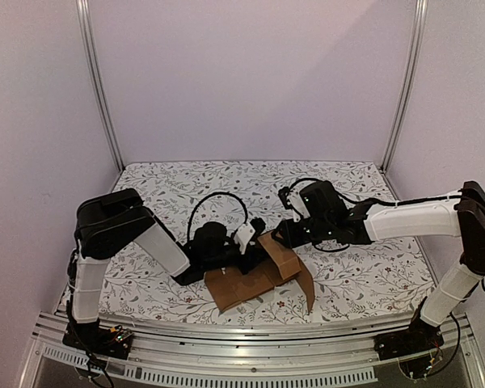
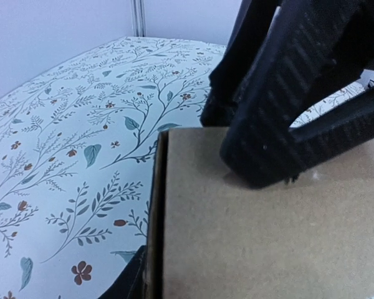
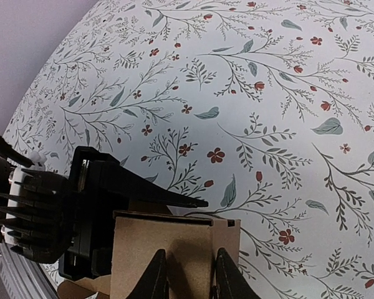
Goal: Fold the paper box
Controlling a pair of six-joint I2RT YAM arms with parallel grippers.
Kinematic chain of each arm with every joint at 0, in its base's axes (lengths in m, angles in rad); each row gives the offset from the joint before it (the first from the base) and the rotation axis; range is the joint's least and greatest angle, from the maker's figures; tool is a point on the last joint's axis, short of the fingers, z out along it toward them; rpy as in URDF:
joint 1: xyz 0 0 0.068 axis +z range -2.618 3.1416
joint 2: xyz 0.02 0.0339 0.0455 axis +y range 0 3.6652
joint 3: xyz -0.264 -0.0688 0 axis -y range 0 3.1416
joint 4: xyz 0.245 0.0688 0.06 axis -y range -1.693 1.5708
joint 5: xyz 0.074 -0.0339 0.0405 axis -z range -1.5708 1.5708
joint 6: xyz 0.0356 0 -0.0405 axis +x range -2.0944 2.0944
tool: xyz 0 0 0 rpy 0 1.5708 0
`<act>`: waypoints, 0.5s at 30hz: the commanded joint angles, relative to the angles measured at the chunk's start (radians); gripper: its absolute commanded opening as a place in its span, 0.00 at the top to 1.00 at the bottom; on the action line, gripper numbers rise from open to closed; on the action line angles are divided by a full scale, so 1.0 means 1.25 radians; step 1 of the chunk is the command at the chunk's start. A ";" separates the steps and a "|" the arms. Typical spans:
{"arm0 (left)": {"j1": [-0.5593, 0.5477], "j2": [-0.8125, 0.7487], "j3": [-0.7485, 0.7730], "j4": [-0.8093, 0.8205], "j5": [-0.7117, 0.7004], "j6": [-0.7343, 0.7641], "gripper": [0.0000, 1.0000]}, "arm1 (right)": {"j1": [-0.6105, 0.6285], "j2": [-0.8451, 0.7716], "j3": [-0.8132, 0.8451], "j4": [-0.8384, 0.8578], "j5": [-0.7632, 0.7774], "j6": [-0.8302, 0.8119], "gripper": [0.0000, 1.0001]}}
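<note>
The paper box (image 1: 259, 279) is a brown cardboard piece lying partly folded near the table's front edge, with flaps spread to the left and right. My left gripper (image 1: 249, 236) reaches it from the left. In the left wrist view a box panel (image 2: 268, 237) fills the lower right, and a large black finger reaches over its top edge from the upper right, while a dark sliver of another shows beside its left edge. My right gripper (image 3: 191, 274) comes from the right, its two tips a little apart against the upright panel (image 3: 174, 249). Those black right fingers (image 2: 274, 106) touch the panel's top.
A floral cloth (image 1: 226, 186) covers the table. White walls and two aluminium posts (image 1: 97, 81) enclose the back and sides. A metal rail (image 1: 250, 343) runs along the near edge, just in front of the cardboard.
</note>
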 commanded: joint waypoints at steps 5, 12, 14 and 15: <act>-0.011 0.057 -0.009 0.149 0.001 -0.025 0.63 | -0.006 0.007 -0.022 0.005 -0.028 0.017 0.76; -0.011 0.082 0.012 0.195 -0.001 -0.038 0.65 | -0.007 0.009 -0.027 0.006 -0.037 0.022 0.77; -0.011 0.089 0.018 0.201 -0.002 -0.043 0.66 | -0.007 0.011 -0.028 0.006 -0.040 0.026 0.78; -0.011 0.092 0.021 0.202 -0.003 -0.045 0.67 | -0.007 0.011 -0.028 0.006 -0.041 0.025 0.78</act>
